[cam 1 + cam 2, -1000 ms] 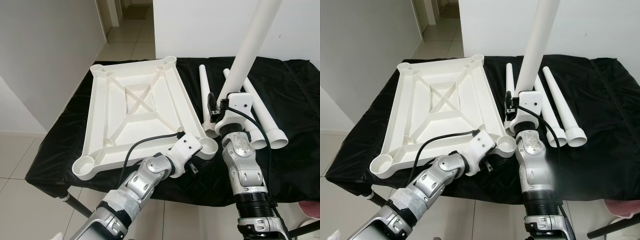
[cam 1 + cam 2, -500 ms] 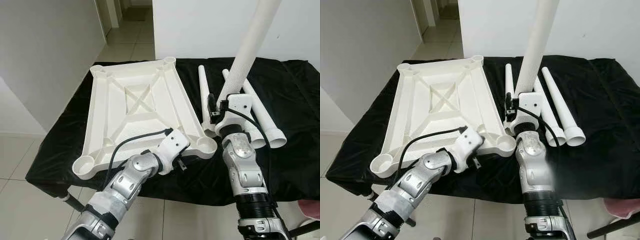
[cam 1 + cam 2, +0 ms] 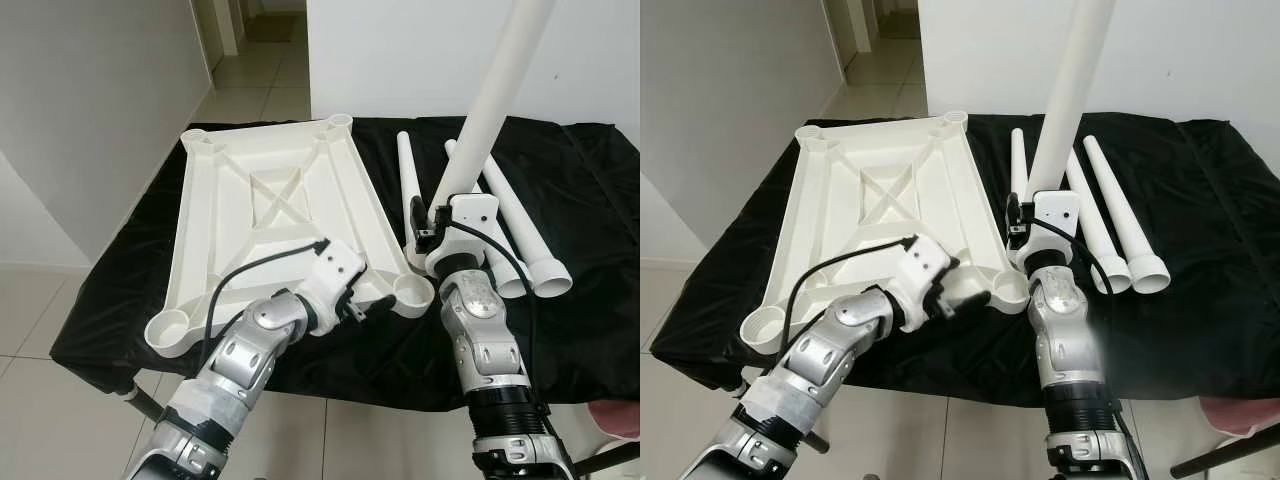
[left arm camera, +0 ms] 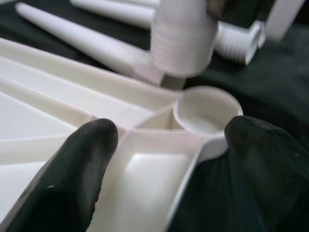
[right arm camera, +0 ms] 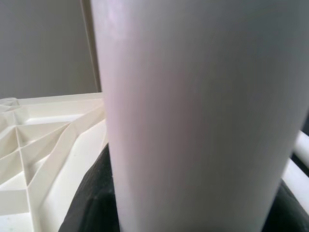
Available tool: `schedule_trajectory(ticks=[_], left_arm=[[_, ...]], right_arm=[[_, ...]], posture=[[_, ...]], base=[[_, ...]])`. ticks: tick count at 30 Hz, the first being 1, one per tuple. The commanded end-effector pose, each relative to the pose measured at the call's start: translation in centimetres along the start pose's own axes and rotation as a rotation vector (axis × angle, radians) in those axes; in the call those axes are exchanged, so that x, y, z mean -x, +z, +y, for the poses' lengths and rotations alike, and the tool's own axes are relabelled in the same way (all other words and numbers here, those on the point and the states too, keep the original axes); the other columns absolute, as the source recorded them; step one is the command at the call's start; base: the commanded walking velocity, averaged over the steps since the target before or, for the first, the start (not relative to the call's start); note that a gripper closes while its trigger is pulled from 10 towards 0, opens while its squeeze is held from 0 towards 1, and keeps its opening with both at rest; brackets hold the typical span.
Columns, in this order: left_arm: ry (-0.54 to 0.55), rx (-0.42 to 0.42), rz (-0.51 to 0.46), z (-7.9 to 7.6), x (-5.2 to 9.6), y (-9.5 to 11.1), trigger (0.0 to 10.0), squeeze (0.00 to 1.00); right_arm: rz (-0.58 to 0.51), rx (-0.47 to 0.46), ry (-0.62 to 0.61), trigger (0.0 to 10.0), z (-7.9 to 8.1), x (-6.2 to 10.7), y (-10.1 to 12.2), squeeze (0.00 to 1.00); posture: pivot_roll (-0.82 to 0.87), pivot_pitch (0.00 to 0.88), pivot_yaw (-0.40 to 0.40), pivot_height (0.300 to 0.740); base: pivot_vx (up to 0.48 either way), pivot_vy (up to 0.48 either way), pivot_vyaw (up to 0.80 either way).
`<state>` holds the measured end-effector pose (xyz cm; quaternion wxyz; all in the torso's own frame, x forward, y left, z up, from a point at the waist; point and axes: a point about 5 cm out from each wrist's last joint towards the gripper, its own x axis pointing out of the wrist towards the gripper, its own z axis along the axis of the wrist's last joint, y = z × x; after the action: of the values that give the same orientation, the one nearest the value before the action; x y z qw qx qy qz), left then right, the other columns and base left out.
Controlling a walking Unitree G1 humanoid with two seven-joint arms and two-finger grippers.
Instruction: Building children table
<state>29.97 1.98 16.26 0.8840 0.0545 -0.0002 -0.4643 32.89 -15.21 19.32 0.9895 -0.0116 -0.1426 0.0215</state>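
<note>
the white plastic table top [image 3: 270,225] lies upside down on a black cloth [image 3: 590,300] that covers a low stand. its underside faces up: raised ribs run along the edges and cross in an x in the middle, and each of the four corners has a round open socket. the socket at the near right corner [image 3: 412,293] is a shallow cup with a flat floor, and it is empty.

the left gripper [image 4: 169,159] is at this near right corner. its two black fingers [image 4: 72,164] are spread wide, one on each side of the corner rib of the table top, and they hold nothing. in the left wrist view the socket sits between the fingertips and a little beyond them.

the right gripper [image 3: 425,215] holds one white leg [image 3: 495,95] upright and a little tilted, its fingers closed around the lower part. the leg is a long smooth tube. its lower end is wider and has fine threads, and this end hangs just above the near right socket, slightly to the side of it, not inside.

three more white legs [image 3: 520,220] lie on the cloth to the right of the table top, side by side, thin ends far and wide ends near. behind is a white wall [image 3: 420,60] and a tiled floor [image 3: 250,85].
</note>
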Motion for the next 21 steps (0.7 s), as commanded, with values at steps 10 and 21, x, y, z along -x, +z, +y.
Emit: schedule_trajectory(ticks=[10,21], left_arm=[[0.047,0.041,-0.013,-0.2,1.2,-0.5,10.0,0.00],[0.044,0.113,0.022,-0.2,2.2,-1.1,10.0,0.00]], right_arm=[[0.013,-0.005,0.040,10.0,0.5,0.4,-0.3,0.00],[0.038,-0.022,0.088,10.0,1.1,1.3,-1.1,0.00]], posture=[[-0.03,0.010,0.020,0.740],[-0.03,0.024,0.021,0.740]], base=[[0.000,0.000,0.00],[0.000,0.000,0.00]])
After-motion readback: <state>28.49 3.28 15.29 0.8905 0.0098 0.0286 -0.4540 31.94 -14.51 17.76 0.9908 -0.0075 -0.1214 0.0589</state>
